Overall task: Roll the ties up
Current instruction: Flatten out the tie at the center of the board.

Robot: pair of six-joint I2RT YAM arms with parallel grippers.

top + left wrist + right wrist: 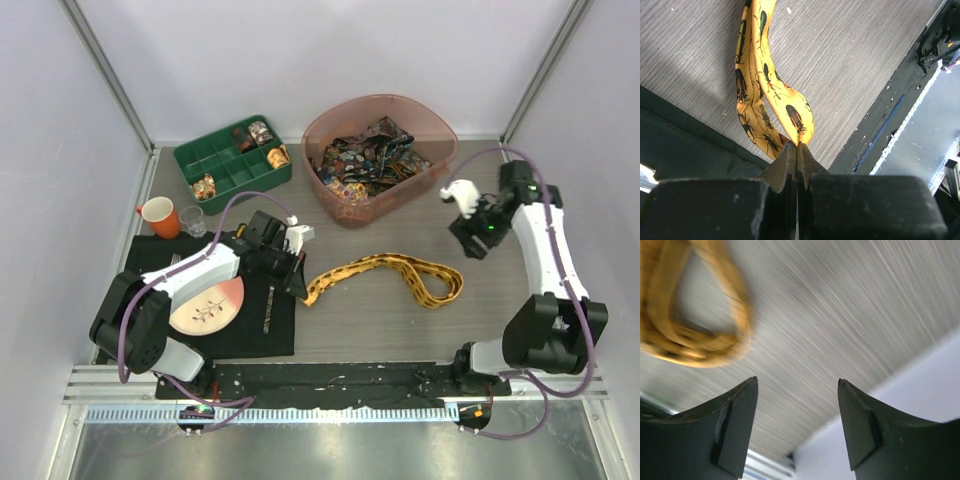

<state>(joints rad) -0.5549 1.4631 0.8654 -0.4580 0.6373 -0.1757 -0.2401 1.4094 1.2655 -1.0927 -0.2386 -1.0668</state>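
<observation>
Yellow tie looks light, floppy & prob. slippery, so left gripper, pinched shut on its tip, seems well placed; right gripper gapes wide, holding nothing.

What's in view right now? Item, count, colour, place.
yellow tie: 1, yellow-orange with dark insect print, looped mid-table
dark ties: a pile, too tangled to count, many-coloured prints, in the tub
tub: 1, pinkish, far centre-right
tray: 1, green, far left, small items in some compartments
mug: 1, orange, left side
glass: 1, clear, beside the mug
mat: 1, black, near left
plate: 1, pinkish, on the mat
utensils: 2, on the mat
table: 1, grey wood grain
left gripper: shut on the yellow tie's end
right gripper: open, empty, above the table
</observation>
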